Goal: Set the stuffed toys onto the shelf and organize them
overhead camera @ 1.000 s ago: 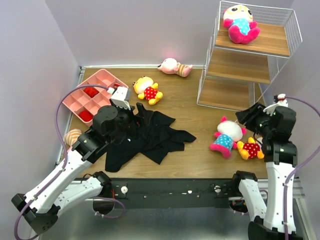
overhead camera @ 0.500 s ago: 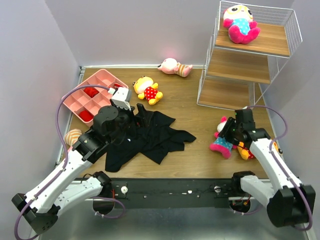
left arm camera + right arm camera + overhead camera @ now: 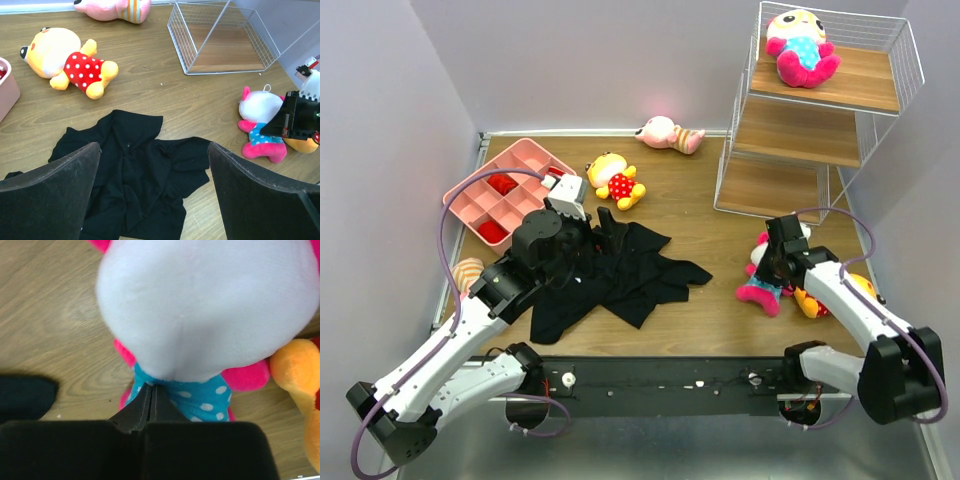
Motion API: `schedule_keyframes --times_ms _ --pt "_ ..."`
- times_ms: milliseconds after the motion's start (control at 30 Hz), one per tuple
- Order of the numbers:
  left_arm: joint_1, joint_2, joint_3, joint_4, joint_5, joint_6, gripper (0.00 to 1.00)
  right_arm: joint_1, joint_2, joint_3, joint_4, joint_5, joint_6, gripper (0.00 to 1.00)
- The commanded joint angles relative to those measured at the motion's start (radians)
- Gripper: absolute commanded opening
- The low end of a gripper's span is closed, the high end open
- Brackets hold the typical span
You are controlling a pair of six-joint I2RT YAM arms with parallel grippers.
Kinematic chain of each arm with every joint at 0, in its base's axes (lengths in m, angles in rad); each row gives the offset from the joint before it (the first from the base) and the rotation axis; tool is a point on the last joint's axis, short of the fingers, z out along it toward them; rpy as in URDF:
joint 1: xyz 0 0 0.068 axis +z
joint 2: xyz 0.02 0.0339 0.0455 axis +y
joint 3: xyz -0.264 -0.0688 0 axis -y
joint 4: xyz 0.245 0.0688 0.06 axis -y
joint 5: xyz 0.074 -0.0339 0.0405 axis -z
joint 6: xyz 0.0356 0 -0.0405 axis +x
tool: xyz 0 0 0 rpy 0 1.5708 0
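Note:
A white-faced stuffed toy with a blue dotted body lies at the right front, beside a yellow-orange one. My right gripper is down on it and shut. In the right wrist view the gripper tips press into the blue body under the white head; whether they pinch cloth I cannot tell. My left gripper hangs open above the black garment. More toys: a white-faced one on the shelf's top board, a yellow-orange one, a pale pink one, and a striped one.
A pink compartment tray with red items stands at the back left. The black garment is spread over the middle front. The shelf's lower wire frame stands on the table at the back right.
My right arm has swung down and left onto the white-faced toy, and its gripper has gone from partly open to shut. The left arm has barely moved.

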Motion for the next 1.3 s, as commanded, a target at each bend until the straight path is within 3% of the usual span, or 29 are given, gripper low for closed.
schedule_keyframes --times_ms 0,267,300,433,500,633,833,1000,1133,1200,1267 --pt "0.005 -0.003 -0.011 0.024 0.035 0.025 0.99 0.031 -0.105 0.045 0.053 -0.255 -0.089 0.01" --pt "0.005 0.023 -0.017 0.070 0.228 0.035 0.98 0.032 -0.324 -0.022 0.225 -0.826 -0.111 0.01" --pt "0.005 0.032 -0.013 0.068 0.248 0.038 0.98 0.032 -0.340 -0.042 0.321 -0.966 -0.077 0.01" --pt "0.005 0.033 -0.014 0.111 0.408 0.073 0.99 0.034 -0.387 -0.162 0.604 -1.227 0.065 0.01" --pt "0.005 0.025 -0.023 0.145 0.532 0.076 0.99 0.034 -0.394 -0.167 0.655 -1.270 0.104 0.01" --pt "0.005 0.046 -0.025 0.182 0.643 0.071 0.99 0.033 -0.427 -0.167 0.705 -1.304 0.162 0.01" --pt "0.006 0.125 0.009 0.156 0.672 0.061 0.99 0.034 -0.463 -0.180 0.845 -1.345 0.293 0.01" --pt "0.005 0.122 -0.002 0.186 0.798 0.119 0.99 0.034 -0.460 -0.202 0.991 -1.380 0.421 0.01" --pt "0.005 0.125 0.001 0.229 0.891 0.119 0.98 0.034 -0.464 -0.190 0.991 -1.377 0.426 0.01" --pt "0.005 0.137 -0.002 0.240 0.897 0.096 0.94 0.034 -0.461 -0.188 0.996 -1.377 0.432 0.01" --pt "0.005 0.151 0.000 0.242 0.901 0.084 0.76 0.034 -0.461 -0.190 0.996 -1.379 0.432 0.01"
